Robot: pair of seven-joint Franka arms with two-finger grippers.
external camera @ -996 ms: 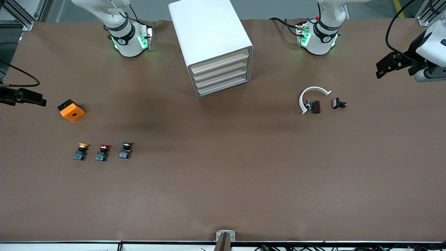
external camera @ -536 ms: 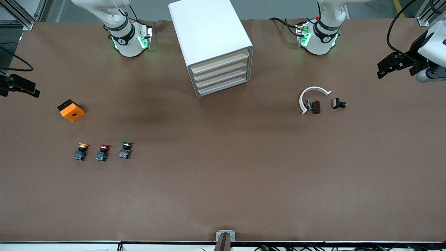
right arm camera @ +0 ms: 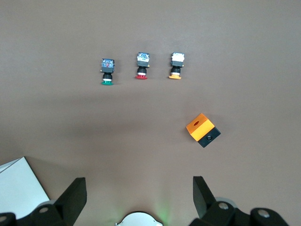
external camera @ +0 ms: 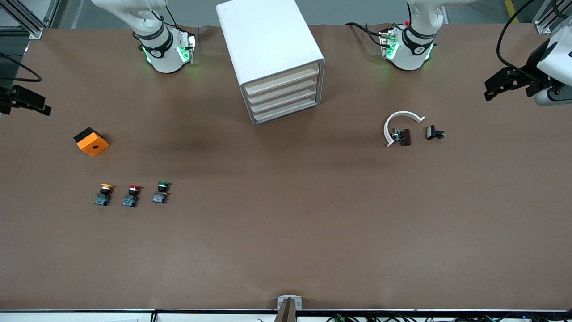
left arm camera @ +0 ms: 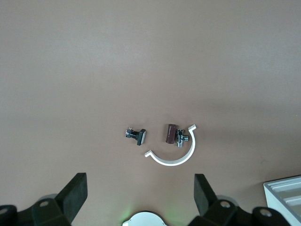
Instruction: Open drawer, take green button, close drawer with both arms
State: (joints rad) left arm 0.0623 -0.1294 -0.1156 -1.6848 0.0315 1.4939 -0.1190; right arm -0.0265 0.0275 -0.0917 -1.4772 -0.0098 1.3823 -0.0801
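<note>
- On the bench [external camera: 286, 232], toward the right arm's end, three small push buttons stand in a row; the green button [external camera: 161, 192] ends the row on the cabinet's side, with the red button [external camera: 132, 195] beside it at 9 o'clock in the front view and the yellow button [external camera: 104, 194] next along.
- The orange block [external camera: 91, 141] lies at about 10 o'clock from the row, well apart from it.
- The cabinet [external camera: 272, 58] stands between the two arm bases with all four drawers pushed in, so by my reading the opening step is not yet done.
- The right claw [external camera: 27, 103] hangs over the bench edge at the right arm's end, its fingers [right arm camera: 73, 200] spread wide and empty.
- The left claw [external camera: 509, 82] hangs over the left arm's end, fingers [left arm camera: 75, 193] likewise wide and empty.
- Under it lie a white curved clip [left arm camera: 174, 153], a brown part [left arm camera: 170, 133] touching it, and a small black part [left arm camera: 136, 135] just beside.
- Handling, as a judgement: the green button looks light, rigid plastic and top-heavy, so it may tip or skid on the smooth brown cover if nudged.
- The rounded cap looks slippery; the flat sides of the block base, or the black neck, give the surer hold.
- The red button stands near, so the fingers should close across the sides that face away from it.
</note>
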